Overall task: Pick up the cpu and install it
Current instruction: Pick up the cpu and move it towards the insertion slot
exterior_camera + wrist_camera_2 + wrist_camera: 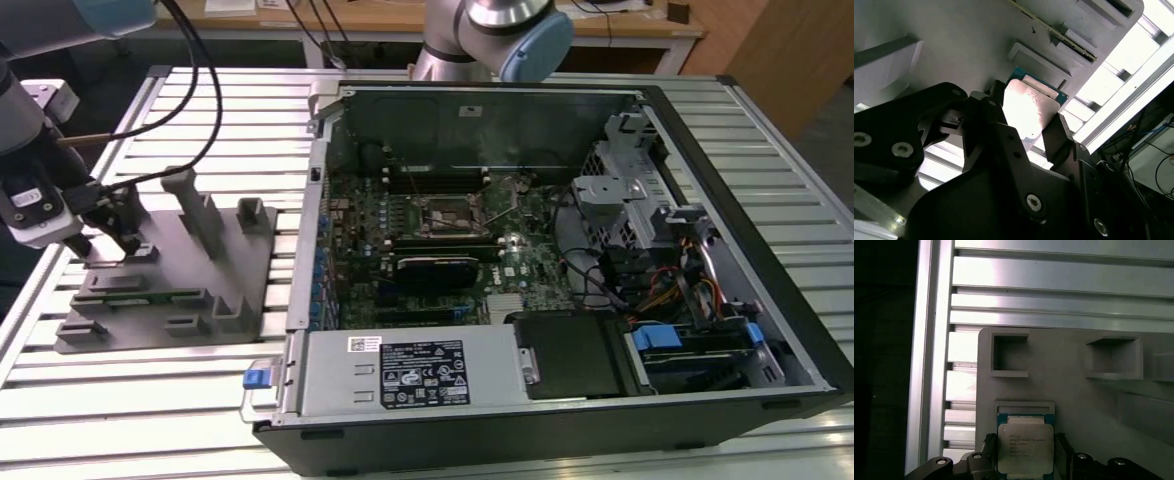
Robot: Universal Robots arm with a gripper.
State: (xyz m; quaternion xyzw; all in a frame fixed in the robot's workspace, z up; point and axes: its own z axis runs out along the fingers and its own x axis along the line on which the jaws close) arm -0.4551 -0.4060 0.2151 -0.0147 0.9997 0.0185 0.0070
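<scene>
Pincer is down low at the far corner of the grey tray, on the exterior view's left, and it is clamped on the cpu. In both wrist views the dark fingers sit one on each side of the small square chip, right up against its two opposite edges. The silvery top plate faces up, with the blue-green rim peeking out around it. The cpu lies flat at its shallow recess near the tray's edge, and I cannot tell if it has lifted clear of the tray's floor. Two square pockets of the tray stand just beyond it. The tray rests on the slatted metal counter. Well apart, towards the exterior view's right, the open computer case lies on the same counter, its dark square socket showing on the board.
</scene>
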